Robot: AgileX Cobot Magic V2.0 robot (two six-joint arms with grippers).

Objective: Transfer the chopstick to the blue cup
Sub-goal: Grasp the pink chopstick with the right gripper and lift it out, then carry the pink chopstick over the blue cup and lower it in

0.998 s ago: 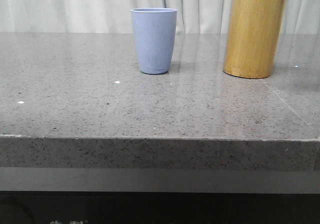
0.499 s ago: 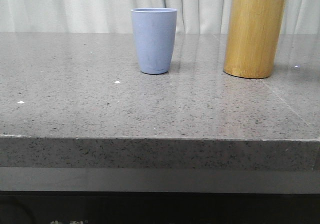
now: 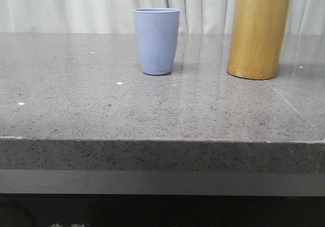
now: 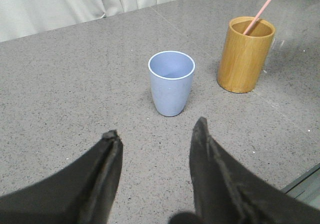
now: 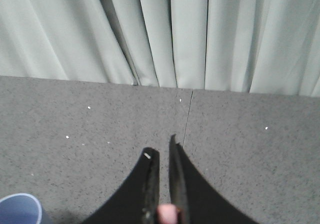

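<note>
The left gripper (image 4: 156,139) hangs above the grey stone table (image 3: 76,110) with its fingers spread wide and nothing between them, the blue cup (image 4: 171,82) ahead of it at about twelve o'clock. That cup stands upright and looks empty, so the delivery is not yet done. At roughly two o'clock from the cup, well apart from it, stands the taller bamboo holder (image 4: 245,54), and the chopstick (image 4: 262,8) leans out of it, its lower end inside. The right gripper (image 5: 163,156) has its fingers drawn nearly together on a small pink end low between them, which I judge to be the chopstick; lifting it clear and carrying it across remain. Pale curtains (image 5: 165,33) hang behind; nothing stands between the two vessels.
</note>
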